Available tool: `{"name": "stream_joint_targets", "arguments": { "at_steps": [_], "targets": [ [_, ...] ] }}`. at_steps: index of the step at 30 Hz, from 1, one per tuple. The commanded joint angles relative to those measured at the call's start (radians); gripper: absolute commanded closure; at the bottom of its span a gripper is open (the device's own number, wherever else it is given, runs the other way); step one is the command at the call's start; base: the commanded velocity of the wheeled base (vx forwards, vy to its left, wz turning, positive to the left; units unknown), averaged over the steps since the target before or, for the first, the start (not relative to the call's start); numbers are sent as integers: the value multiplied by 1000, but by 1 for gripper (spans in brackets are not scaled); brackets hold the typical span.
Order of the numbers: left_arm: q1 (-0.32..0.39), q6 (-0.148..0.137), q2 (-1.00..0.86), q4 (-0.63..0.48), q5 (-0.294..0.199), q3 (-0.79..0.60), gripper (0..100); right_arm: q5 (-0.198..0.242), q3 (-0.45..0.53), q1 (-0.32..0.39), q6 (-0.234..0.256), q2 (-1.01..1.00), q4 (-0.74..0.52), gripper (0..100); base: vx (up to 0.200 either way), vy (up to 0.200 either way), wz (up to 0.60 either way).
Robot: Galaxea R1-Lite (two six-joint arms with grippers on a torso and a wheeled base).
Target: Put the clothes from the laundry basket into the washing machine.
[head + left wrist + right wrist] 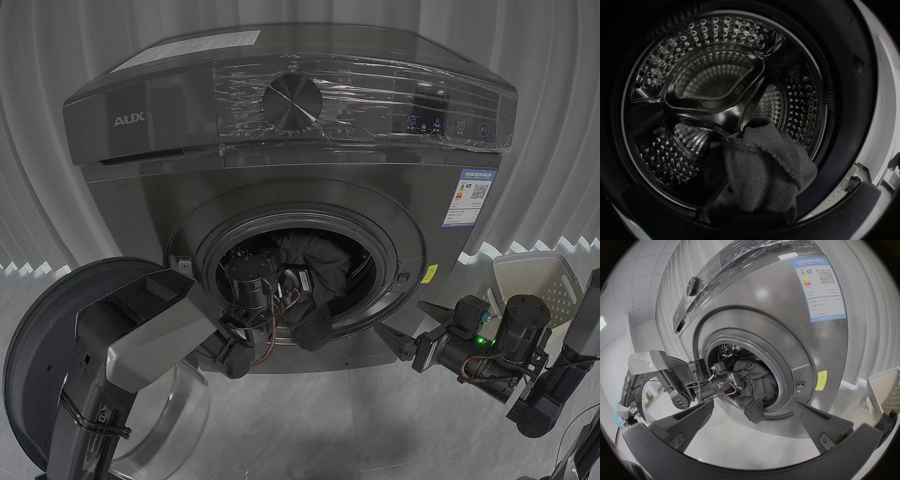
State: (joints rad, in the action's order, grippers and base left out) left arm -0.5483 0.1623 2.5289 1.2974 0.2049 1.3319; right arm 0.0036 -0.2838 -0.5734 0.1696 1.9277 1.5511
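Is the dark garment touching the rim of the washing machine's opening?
Touching. The right wrist view shows the dark garment draped over the lower rim of the washing machine, its end hanging down outside the front.

The washing machine [144, 194] is showing a grey, satin metal-look shell, partly wrapped in crinkled, glossy clear plastic film [362, 94], and its drum [712, 75] is gleaming as polished, dimpled metal. The dark garment [765, 165] is looking like soft matt cloth, faintly fuzzy, while the laundry basket [537, 281] is showing pale, matt perforated plastic.
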Motion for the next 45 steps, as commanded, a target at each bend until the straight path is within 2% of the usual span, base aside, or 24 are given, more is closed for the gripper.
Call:
{"name": "stream_joint_targets", "arguments": {
  "at_steps": [1, 5, 6, 9, 14, 26, 27, 33, 35, 38, 45],
  "targets": [
    [14, 5, 87, -96, 4, 173, 100, -2, -1, -19, -1, 19, 1, 0, 0, 0, 0],
    [24, 5, 106, -153, 5, 247, 100, -19, -1, -17, -2, 27, -2, 0, 0, 0, 0],
    [27, 5, 111, -165, 5, 263, 100, -37, -1, -19, -2, 28, -5, 0, 0, 0, 0],
    [30, 5, 136, -195, 11, 317, 100, -57, -3, -16, -4, 30, -5, 0, 0, 0, 0],
    [34, 3, 162, -216, 21, 378, 100, -126, -18, -6, -4, 40, -8, 0, 0, 0, 0],
    [37, 3, 228, -311, 30, 559, 100, -123, -21, -17, -4, 51, -8, 0, 0, 0, 0],
    [37, 3, 228, -314, 31, 564, 0, -123, -21, -17, -4, 51, -8, 0, 0, 0, 0],
    [37, 5, 218, -317, 36, 538, 0, -120, -20, -16, -4, 50, -6, 0, 0, 0, 0],
    [44, 0, 148, -343, 37, 408, 0, -120, -23, -16, -4, 50, -5, 0, 0, 0, 0],
    [34, 3, 39, -409, 34, 288, 0, -119, -23, -16, -4, 50, -5, 0, 0, 0, 0],
    [5, -7, -41, -518, 25, 193, 0, -117, -21, -17, -4, 50, -3, 0, 0, 0, 0]
  ]
}}
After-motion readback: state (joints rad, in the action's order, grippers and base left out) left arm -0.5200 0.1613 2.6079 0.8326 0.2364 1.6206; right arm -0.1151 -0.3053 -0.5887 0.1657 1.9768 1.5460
